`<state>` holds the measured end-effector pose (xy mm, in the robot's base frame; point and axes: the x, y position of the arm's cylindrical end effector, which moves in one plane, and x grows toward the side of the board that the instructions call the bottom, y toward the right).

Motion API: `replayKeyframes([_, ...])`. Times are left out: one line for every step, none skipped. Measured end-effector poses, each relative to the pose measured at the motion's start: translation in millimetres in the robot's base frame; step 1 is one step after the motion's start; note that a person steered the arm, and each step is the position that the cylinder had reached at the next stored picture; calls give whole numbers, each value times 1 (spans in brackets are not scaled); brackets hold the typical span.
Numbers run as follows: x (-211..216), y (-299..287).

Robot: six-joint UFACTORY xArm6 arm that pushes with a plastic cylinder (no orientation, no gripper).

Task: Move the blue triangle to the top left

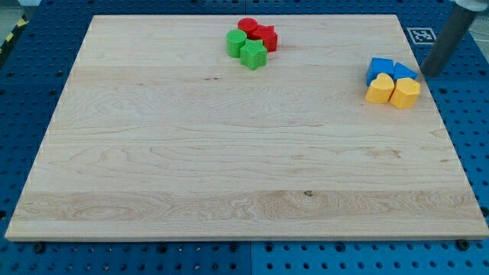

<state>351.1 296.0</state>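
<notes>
Camera view: my tip [425,73] — holding nothing — sits just right of the small blue triangle block [404,71]. The pale wooden board's [229,153] top-left corner lies far off left — past the block.

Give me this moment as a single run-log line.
my tip: just right of blue triangle | blue triangle: right cluster, beside yellow blocks | top left: not reached

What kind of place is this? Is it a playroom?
More likely a robot lab bench. A wooden board lies on a blue panel full of holes, a printed marker tag sits by the board's corner, and my tip rests beside the blue blocks.
</notes>
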Motion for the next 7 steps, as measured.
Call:
replayKeyframes([0,-22])
replayKeyframes([3,-22])
replayKeyframes([11,-22])
replayKeyframes([16,-32])
replayKeyframes([19,-42])
replayKeyframes([31,-45])
replayKeyframes([51,-63])
